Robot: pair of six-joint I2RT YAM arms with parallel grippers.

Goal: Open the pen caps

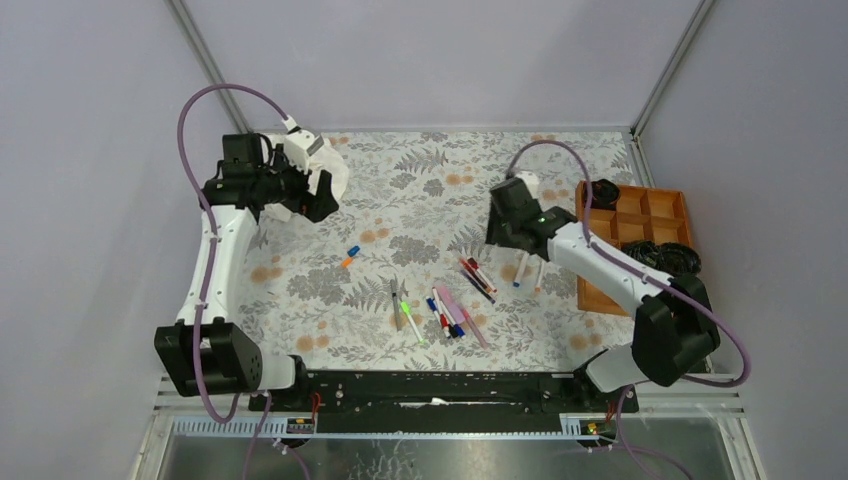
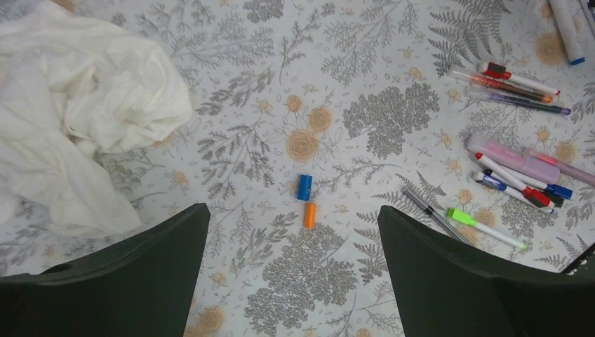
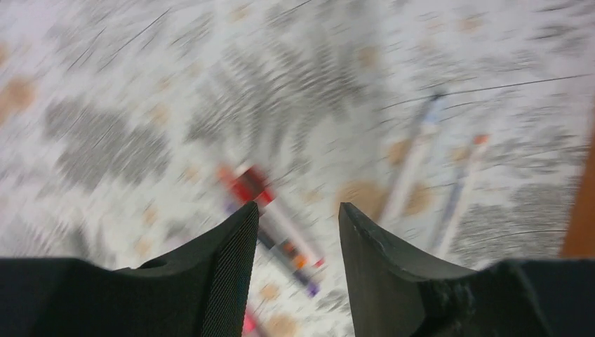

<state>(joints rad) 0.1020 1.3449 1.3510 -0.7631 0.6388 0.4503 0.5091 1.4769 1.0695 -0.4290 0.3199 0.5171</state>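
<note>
Pens (image 3: 247,185) lie close beneath the right tool (image 3: 297,210).

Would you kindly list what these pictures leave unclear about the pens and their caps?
- Right wrist view: motion blur smears the red-ended pen; its cap state is unreadable.
- Top view: the pen cluster is too small to count caps.
- Left wrist view: the top-right edge cuts off the blue-tipped pen.

Motion smears the right wrist view: a red-ended pen (image 3: 247,187) and two pale pens (image 3: 412,163) show only as streaks, and their ends are unreadable. In the left wrist view a white pen (image 2: 565,31) runs off the top edge and the white cloth (image 2: 84,105) off the left. From above, the pen cluster (image 1: 450,308) is too small to tell capped from uncapped.
</note>
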